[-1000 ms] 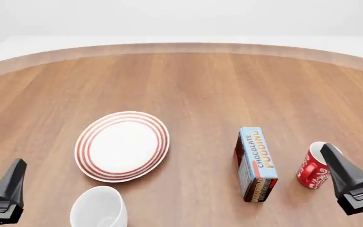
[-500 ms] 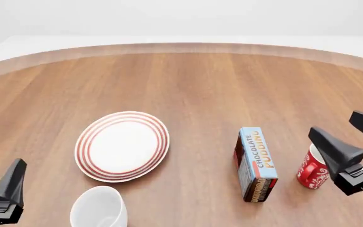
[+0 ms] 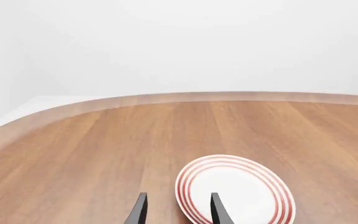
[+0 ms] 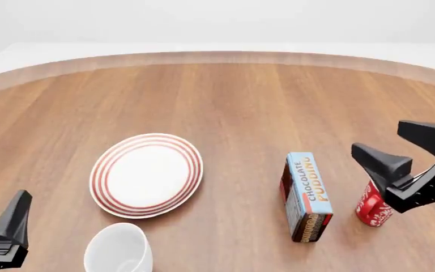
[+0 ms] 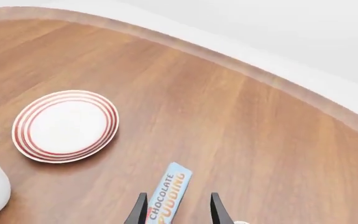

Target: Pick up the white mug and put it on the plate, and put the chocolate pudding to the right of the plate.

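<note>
1. Two task items sit near the table's front edge: the white mug stands at the lower left of the front view, its opening facing up, just in front of the plate and apart from it.
2. The plate lies flat on the wooden table, left of centre, with nothing on it.
3. The chocolate pudding stands on a long edge well to the right of the plate, its light-blue lettered face turned up and to the right.
4. A red mug with white pattern stands just right of the carton, partly hidden by the right gripper.
5. The right gripper hovers above the red mug, its fingers spread wide and holding nothing; in its wrist view the carton lies between the fingertips.
6. The left gripper sits low at the front left, near the white mug; its fingers are parted and empty, one tip overlapping the plate's rim in its wrist view.
</note>
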{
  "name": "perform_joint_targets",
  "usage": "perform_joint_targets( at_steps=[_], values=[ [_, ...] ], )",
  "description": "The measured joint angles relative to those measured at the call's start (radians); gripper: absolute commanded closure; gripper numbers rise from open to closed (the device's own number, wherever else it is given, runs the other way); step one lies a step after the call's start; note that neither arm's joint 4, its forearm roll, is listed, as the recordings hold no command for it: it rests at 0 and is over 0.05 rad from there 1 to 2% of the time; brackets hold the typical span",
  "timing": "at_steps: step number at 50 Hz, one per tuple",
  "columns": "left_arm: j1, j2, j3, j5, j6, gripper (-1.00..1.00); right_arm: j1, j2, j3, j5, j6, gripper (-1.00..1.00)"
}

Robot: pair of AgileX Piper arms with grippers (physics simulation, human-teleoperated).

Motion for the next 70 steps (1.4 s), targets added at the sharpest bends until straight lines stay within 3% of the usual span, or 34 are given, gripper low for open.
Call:
perform_joint_targets(
  at_steps=[10, 22, 49, 70],
  values=[
    [0.000, 0.000, 0.000, 0.000, 0.000, -1.00, 0.017, 0.051, -0.036, 0.039, -0.024, -1.00],
    [0.000, 0.000, 0.000, 0.000, 0.000, -1.00, 0.032, 0.103, -0.080, 0.082, -0.015, -1.00],
    [0.000, 0.000, 0.000, 0.000, 0.000, -1.00, 0.048, 0.292, -0.219, 0.191, 0.112, -1.00],
    [0.000, 0.000, 0.000, 0.000, 0.000, -1.00, 0.011, 0.415, -0.256, 0.217, 0.164, -1.00]
  ],
)
